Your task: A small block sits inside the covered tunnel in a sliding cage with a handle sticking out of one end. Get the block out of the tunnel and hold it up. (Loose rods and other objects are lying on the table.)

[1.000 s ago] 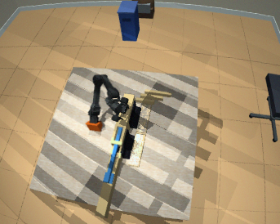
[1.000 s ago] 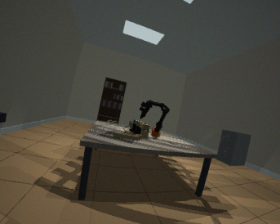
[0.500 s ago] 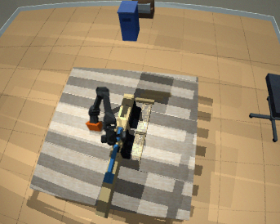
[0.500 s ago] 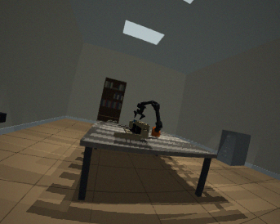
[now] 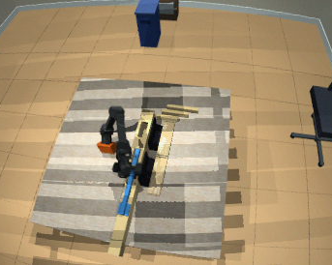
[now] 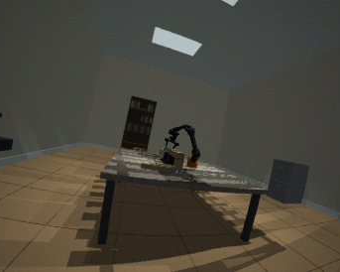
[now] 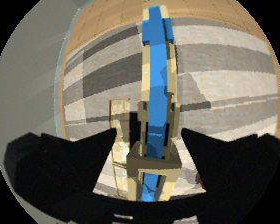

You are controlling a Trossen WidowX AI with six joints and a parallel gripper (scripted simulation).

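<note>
One long blue handle (seemingly flat-topped) lies along pale wood.

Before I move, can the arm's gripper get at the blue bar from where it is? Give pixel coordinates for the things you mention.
Probably yes: the open fingers stand either side of the blue bar [image 5: 131, 185] [image 7: 157, 82], though with the channel's wooden walls between them and it.

Between the fingers: the open end effector has the blue bar running through its gap, wooden walls either side.
Beside the bar: black blocks and a pale slatted strip obstruct one flank.
Opposite flank: striped surface, passable above.
</note>
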